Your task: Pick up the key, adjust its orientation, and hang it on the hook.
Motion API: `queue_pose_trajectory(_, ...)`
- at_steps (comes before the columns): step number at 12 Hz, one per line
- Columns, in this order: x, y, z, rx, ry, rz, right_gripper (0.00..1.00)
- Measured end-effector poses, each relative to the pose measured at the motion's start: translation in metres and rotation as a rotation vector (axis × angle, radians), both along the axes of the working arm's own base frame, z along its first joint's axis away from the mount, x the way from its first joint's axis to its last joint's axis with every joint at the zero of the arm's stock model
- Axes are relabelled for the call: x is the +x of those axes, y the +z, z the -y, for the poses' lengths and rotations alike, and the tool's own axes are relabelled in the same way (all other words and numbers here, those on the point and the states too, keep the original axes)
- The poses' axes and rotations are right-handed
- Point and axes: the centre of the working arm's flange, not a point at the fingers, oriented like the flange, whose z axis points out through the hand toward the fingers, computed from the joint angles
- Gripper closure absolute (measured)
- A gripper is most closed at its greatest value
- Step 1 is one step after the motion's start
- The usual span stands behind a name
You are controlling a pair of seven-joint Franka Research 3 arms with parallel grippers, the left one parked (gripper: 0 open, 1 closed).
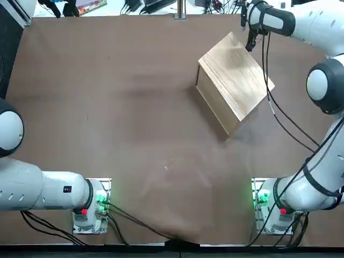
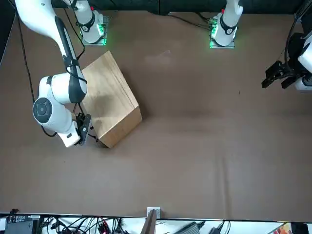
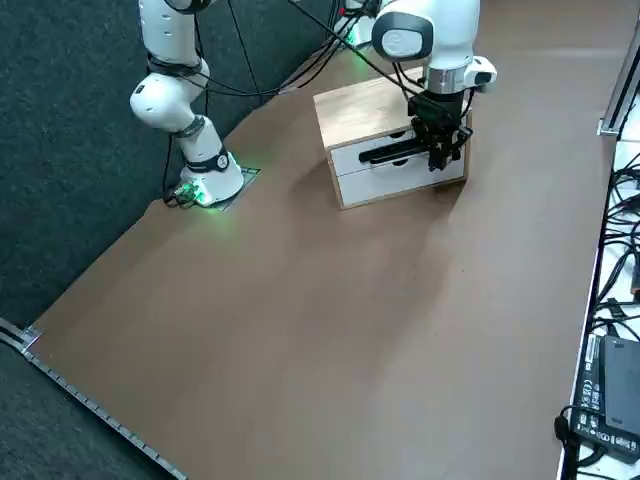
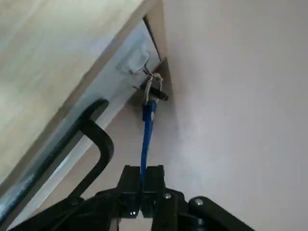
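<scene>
Brown table (image 1: 118,107), top view. Box (image 1: 236,80) right of upper centre; right gripper (image 1: 250,43) toward upper right, clenched on the key (image 4: 147,125), its ring (image 4: 148,89) by the hook (image 4: 147,66). Key looks light, narrow; blue part probably bends or swivels. Best grip: blue end, ring free.

Brown table (image 1: 134,134) with a pale wooden box (image 1: 234,78) directly on it.
</scene>
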Motion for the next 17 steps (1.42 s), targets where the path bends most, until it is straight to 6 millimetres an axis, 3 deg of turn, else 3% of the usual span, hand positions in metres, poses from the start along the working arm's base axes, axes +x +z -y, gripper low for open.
queue_pose_trajectory(17, -0.0015, 0.004, -0.0053, 0.004, 0.012, 0.0, 0.96)
